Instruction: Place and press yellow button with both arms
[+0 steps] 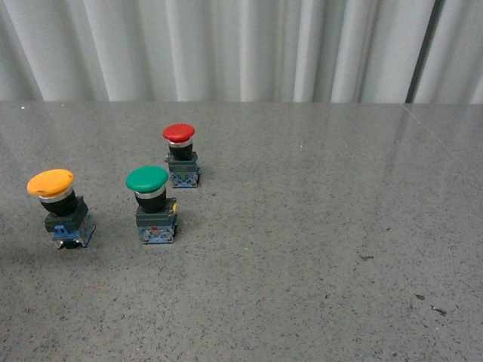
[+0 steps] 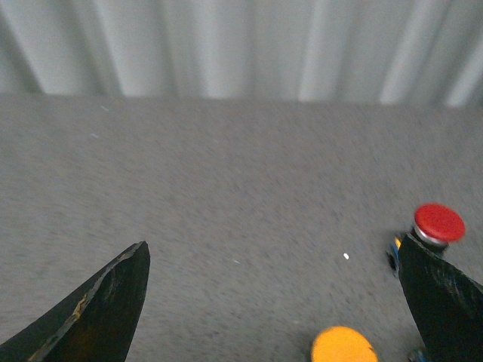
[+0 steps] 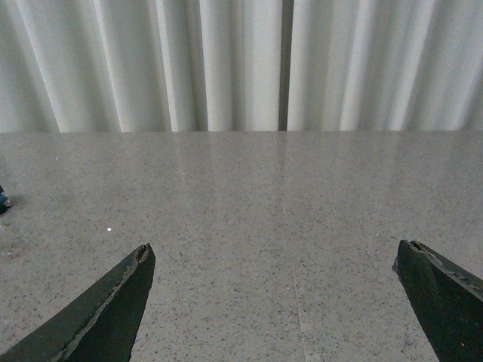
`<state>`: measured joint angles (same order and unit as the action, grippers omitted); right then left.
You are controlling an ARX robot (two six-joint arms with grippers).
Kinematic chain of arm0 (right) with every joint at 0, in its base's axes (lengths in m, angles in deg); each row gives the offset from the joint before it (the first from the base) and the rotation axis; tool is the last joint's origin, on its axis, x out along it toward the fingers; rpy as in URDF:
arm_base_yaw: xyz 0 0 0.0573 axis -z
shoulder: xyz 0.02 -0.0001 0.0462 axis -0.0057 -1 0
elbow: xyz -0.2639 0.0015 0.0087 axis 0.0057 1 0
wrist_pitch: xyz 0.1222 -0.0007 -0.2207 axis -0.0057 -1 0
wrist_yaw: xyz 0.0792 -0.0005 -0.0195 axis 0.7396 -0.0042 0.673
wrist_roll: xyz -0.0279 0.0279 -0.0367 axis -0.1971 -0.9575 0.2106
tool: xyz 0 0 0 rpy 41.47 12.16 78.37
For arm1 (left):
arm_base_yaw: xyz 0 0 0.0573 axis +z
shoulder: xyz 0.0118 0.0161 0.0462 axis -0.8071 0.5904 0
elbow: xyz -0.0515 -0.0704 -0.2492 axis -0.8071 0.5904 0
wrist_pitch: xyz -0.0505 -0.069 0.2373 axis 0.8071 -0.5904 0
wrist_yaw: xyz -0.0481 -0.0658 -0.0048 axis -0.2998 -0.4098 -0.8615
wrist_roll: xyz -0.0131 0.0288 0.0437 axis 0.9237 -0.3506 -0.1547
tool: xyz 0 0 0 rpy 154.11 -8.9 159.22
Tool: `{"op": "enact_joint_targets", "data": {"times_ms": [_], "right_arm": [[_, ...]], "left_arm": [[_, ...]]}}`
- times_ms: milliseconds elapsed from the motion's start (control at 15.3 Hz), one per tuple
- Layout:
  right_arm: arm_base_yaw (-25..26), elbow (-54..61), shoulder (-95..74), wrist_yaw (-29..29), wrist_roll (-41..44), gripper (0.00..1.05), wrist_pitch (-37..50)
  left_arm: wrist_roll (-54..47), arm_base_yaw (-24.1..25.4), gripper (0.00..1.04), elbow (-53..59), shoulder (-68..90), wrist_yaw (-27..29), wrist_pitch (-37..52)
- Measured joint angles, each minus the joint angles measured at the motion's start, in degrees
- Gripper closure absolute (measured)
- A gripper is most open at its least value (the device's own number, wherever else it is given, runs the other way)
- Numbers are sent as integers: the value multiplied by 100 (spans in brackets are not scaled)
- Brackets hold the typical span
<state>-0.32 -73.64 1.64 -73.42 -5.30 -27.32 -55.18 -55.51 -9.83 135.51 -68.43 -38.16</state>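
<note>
Left fingers [image 2: 102, 313]: spread wide, nothing between the pads, touching nothing, hanging over bare desk [image 2: 226, 173]. Right fingers [image 3: 106, 313]: equally wide, empty, speckled desk beneath.

Left wrist view only: orange-yellow cap of the yellow button [image 2: 343, 347] cut off at the frame edge, between the two fingers and nearer one, no contact. Beyond it, the red button [image 2: 438, 224] shows just past that finger's tip.

Front view only: no arm visible; all three buttons seen together. Yellow button [image 1: 62, 207] nearest, on the desk's left part, cap leaning slightly. Green button [image 1: 152, 204] just right of it, apart. Red button [image 1: 181, 154] farther back. Pale pleated curtain [image 1: 226, 45] behind the desk.
</note>
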Motion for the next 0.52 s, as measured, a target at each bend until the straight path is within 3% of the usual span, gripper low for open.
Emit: {"op": "enact_joint_targets", "data": {"times_ms": [196, 523], "right_arm": [[0, 0, 0, 0, 0, 7, -2], [0, 0, 0, 0, -2, 7, -2]], "left_arm": [[103, -315, 7, -568, 1296, -494, -396], [140, -479, 7, -573, 1661, -431, -621]]}}
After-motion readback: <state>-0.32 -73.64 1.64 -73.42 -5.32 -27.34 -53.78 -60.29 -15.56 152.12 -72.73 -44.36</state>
